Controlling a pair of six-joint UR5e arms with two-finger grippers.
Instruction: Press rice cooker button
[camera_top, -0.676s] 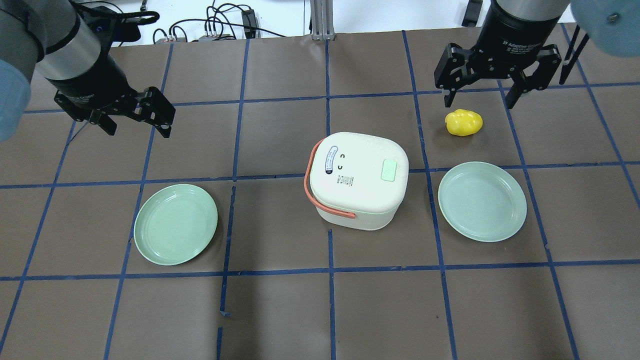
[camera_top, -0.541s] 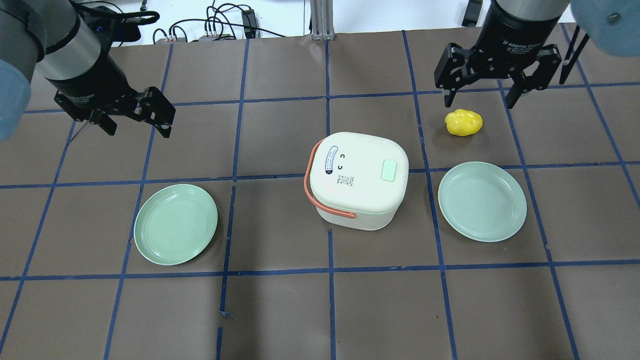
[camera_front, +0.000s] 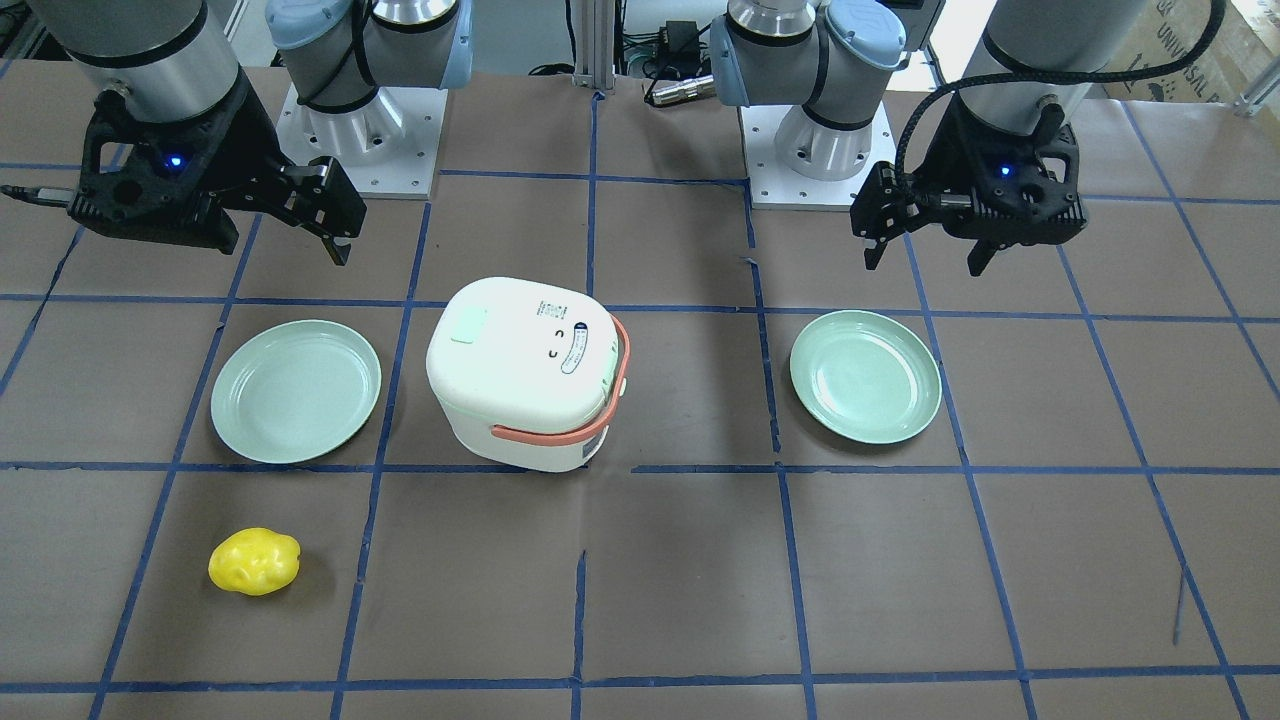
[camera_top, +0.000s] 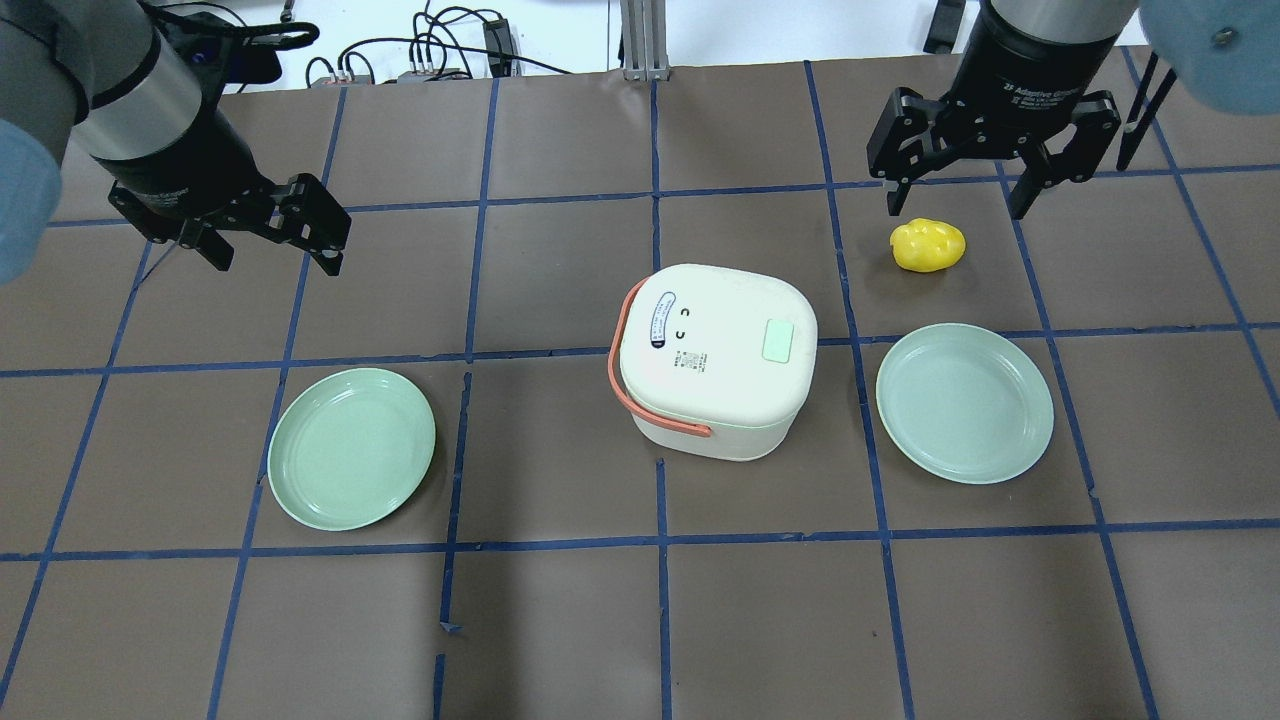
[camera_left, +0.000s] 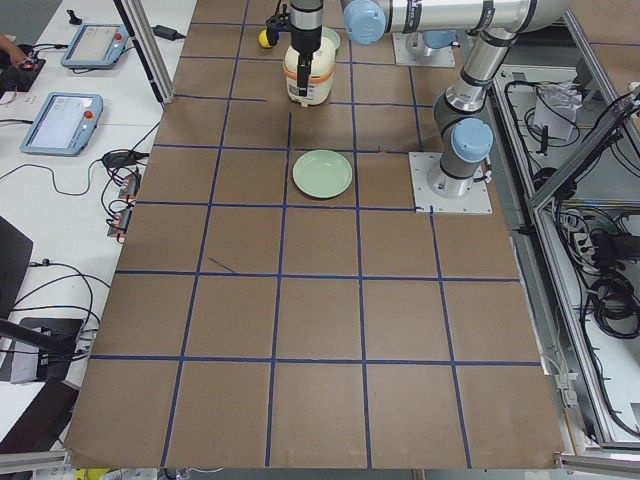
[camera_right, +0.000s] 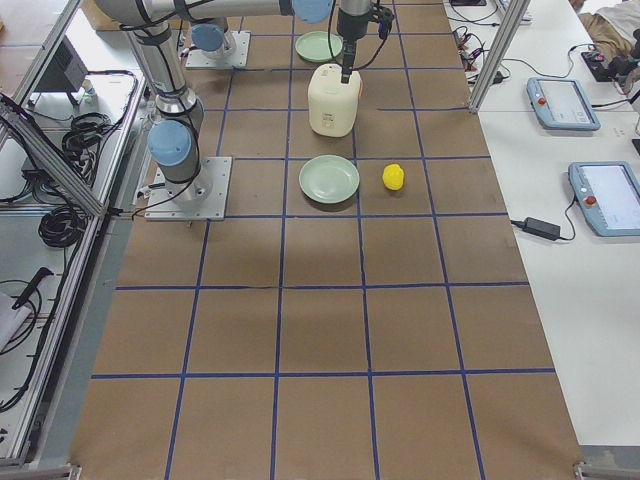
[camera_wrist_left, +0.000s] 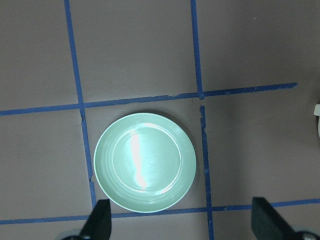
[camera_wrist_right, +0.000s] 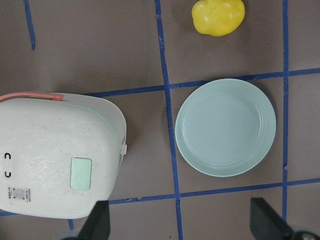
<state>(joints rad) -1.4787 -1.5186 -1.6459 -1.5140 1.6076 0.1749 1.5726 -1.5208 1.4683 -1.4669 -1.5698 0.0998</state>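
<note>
Rice cooker (camera_top: 715, 360) sits about mid-desk (camera_top: 560, 620), white, lid down, nothing touching it. The button (camera_top: 778, 341) is that pale green rectangle on top of the lid, on the edge facing the right arm's side. On the opposite side of the cooker, the orange handle (camera_top: 625, 385) is folded down along the body.

Moving out from the cooker, there's a green plate on each side. The right plate (camera_top: 964, 402) is just beside the cooker, with a small gap of bare desk between them. The left plate (camera_top: 351, 447) is farther off on the handle side. Both plates have nothing on them.

Further from the cooker, past the right plate and away from the robot's base, a lumpy yellow fruit (camera_top: 928, 245) lies on the desk by itself.

Farthest out are the two arms. The right gripper (camera_top: 957, 208) hangs in the air on the cooker's button side, fingers spread wide, holding nothing. The left gripper (camera_top: 277, 262) hangs well off the handle side, fingers also spread and holding nothing. Neither one is over the button.
</note>
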